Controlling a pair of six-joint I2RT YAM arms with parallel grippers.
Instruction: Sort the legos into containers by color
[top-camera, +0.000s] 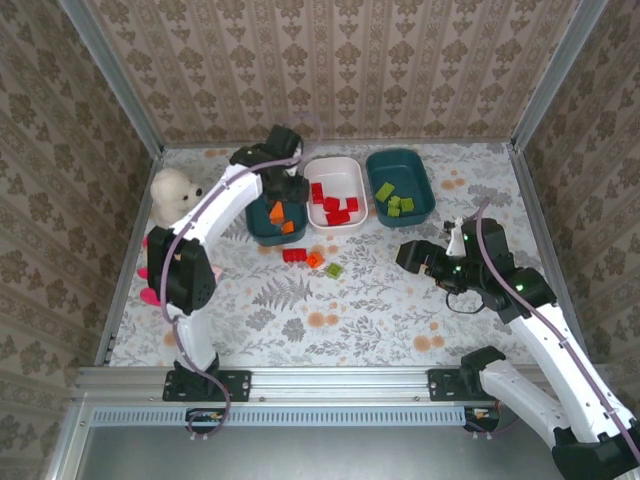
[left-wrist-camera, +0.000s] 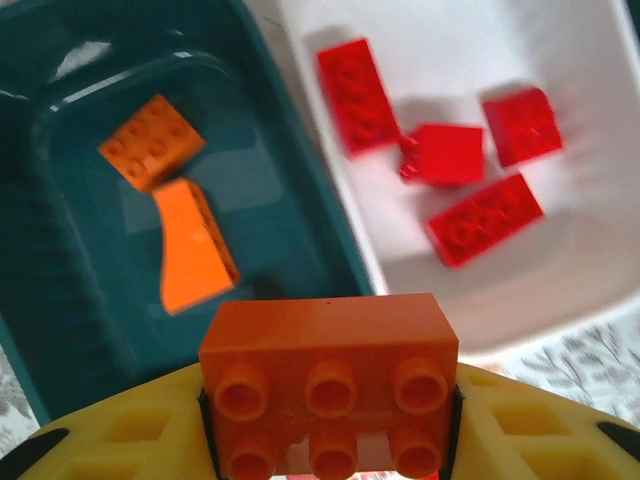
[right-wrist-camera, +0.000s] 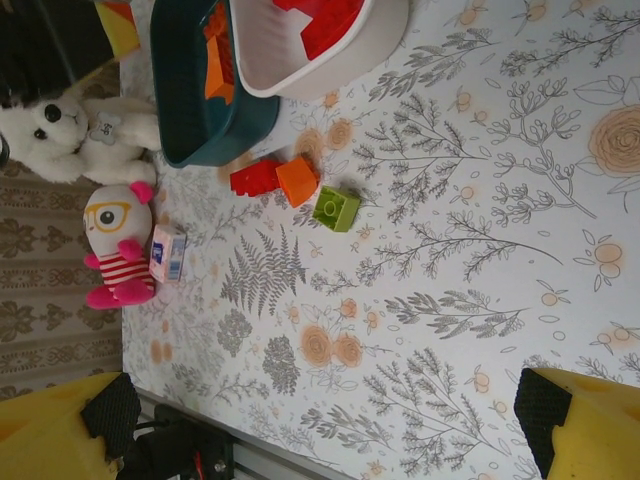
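the left gripper is clamped on an orange brick, just above the left teal tub. the right gripper gapes wide, well to the right of the loose legos. its fingers are cut off at the frame edge.

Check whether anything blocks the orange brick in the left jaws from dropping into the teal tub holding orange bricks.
Nothing visible does. The held orange brick, clamped in the left jaws, hangs above the teal tub. Only three loose orange bricks lie on its floor, with bare floor around them.
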